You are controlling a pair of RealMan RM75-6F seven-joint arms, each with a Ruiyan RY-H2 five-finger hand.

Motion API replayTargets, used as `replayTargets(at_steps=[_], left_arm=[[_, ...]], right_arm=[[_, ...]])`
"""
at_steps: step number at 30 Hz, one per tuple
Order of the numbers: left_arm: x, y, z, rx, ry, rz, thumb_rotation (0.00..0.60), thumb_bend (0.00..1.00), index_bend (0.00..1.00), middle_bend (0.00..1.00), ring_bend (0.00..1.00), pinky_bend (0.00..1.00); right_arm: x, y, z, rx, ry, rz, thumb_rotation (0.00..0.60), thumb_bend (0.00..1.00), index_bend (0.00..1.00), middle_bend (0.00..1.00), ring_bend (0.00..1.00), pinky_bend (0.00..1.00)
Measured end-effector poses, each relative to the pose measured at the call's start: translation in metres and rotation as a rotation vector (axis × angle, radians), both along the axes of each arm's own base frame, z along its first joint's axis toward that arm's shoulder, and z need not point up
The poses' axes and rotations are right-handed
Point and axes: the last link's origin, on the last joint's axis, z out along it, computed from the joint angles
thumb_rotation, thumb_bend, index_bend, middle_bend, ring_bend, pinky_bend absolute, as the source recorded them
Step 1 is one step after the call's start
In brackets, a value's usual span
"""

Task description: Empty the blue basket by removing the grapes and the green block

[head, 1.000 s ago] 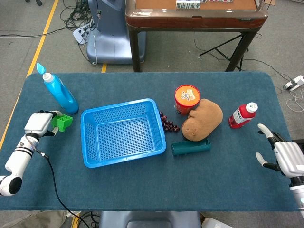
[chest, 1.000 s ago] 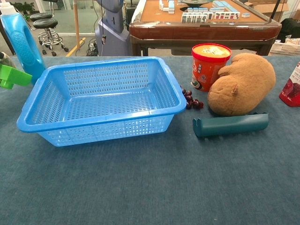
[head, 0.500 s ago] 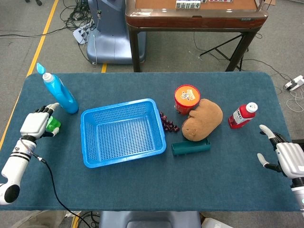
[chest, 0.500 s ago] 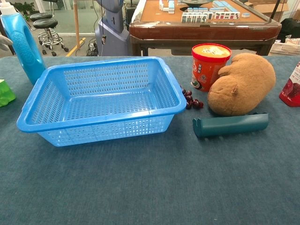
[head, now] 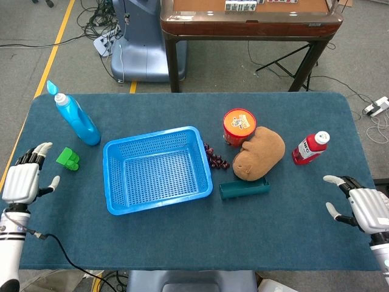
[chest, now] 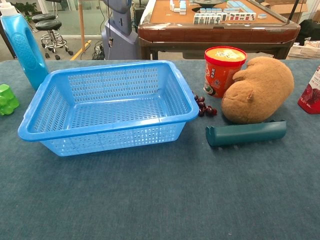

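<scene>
Blue basket empty; green block on table.

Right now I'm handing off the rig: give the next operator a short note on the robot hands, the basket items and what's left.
Left robot hand: open, holds nothing, at the table's left edge, apart from the block.
Right robot hand: open, holds nothing, at the right edge.
Basket: nothing inside.
Green block: on the table left of the basket, by the blue bottle.
Grapes: on the table just right of the basket.
Done: both items out. Nothing left.
</scene>
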Motion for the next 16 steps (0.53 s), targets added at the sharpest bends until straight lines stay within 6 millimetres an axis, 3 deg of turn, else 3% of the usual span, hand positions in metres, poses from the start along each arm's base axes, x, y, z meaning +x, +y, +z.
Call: replayTargets(at_steps=[7, 16], left_arm=[[0.004, -0.048, -0.010, -0.004, 0.013, -0.027, 0.600, 0.34, 0.12, 0.12, 0.11, 0.18], [0.007, -0.074, -0.019, 0.013, 0.019, -0.038, 0.600, 0.34, 0.12, 0.12, 0.11, 0.18]], right_arm=[[0.003, 0.003, -0.006, -0.032, -0.005, 0.047, 0.600, 0.32, 0.24, 0.29, 0.22, 0.47], [0.003, 0.011, -0.015, -0.082, -0.016, 0.067, 0.600, 0.33, 0.24, 0.29, 0.22, 0.47]])
